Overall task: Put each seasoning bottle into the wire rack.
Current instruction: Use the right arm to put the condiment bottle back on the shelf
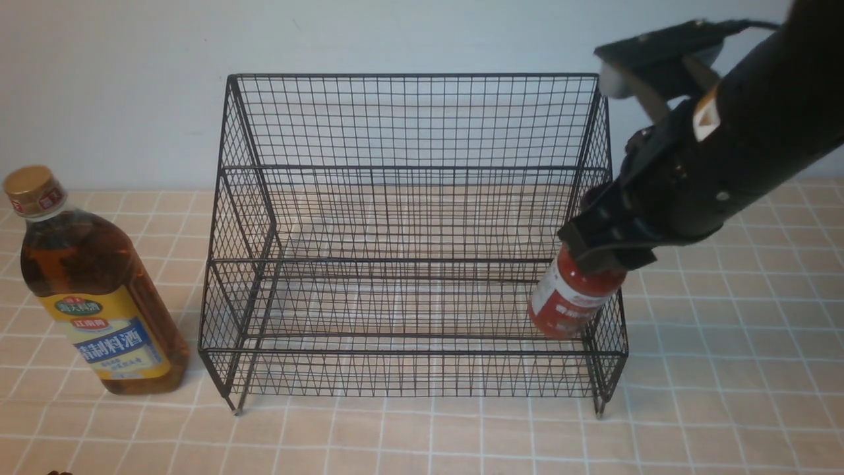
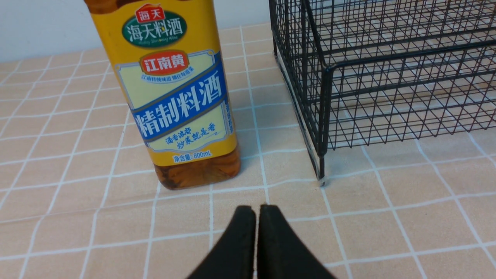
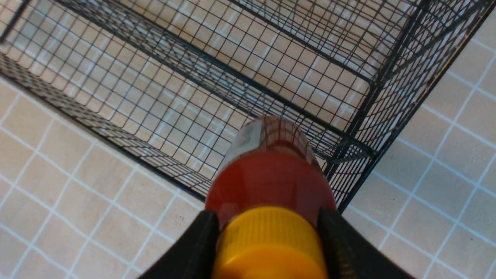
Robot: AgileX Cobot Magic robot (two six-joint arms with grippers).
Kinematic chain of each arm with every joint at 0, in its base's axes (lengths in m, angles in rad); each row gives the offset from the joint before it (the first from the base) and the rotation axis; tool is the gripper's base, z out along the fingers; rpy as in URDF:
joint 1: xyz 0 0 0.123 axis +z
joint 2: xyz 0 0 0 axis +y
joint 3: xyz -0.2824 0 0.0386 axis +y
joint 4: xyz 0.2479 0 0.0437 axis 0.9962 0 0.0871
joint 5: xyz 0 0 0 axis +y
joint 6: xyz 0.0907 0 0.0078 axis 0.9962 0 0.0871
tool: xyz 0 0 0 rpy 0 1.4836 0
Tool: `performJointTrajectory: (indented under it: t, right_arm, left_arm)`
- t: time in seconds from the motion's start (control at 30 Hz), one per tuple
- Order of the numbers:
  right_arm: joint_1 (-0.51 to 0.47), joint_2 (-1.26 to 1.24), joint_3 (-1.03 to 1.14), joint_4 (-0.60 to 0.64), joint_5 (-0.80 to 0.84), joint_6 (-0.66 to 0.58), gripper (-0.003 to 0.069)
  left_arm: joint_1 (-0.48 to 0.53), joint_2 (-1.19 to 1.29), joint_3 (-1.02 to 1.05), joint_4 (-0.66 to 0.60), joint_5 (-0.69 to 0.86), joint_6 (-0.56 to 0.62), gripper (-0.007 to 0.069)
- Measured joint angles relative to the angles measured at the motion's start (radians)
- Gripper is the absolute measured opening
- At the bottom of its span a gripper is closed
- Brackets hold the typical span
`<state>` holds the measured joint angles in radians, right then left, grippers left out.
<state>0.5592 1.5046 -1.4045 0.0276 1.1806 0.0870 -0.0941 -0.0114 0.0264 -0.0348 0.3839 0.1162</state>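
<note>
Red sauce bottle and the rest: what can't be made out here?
Red sauce bottle: front view, cap hidden by right pincer; whether its base touches the wire rack is unclear.
Amber bottle: left wrist view, top cut off by frame edge.
Left pincer: absent from front view.

Obs.: right gripper (image 3: pixel 267 219), black fingers (image 3: pixel 193 248) clamped on the small red sauce bottle (image 3: pixel 271 182) at its yellow ribbed cap (image 3: pixel 267 244), nine and three o'clock, with twelve toward the black wire-mesh rack (image 3: pixel 248 81). Bottle base over a rack corner; contact unclear. Pink tiled tabletop (image 3: pixel 77 201) beneath.
</note>
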Motion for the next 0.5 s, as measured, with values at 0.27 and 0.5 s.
performJointTrajectory:
  t: [0.27, 0.5]
  right_arm:
    - [0.000, 0.039, 0.002, -0.001, -0.042, 0.002, 0.0296]
    - [0.000, 0.155, 0.002, 0.010, -0.039, 0.002, 0.0296]
  left_arm:
    - [0.000, 0.000, 0.000, 0.000, 0.000, 0.000, -0.0007]
    - [0.000, 0.000, 0.000, 0.000, 0.000, 0.000, -0.0007]
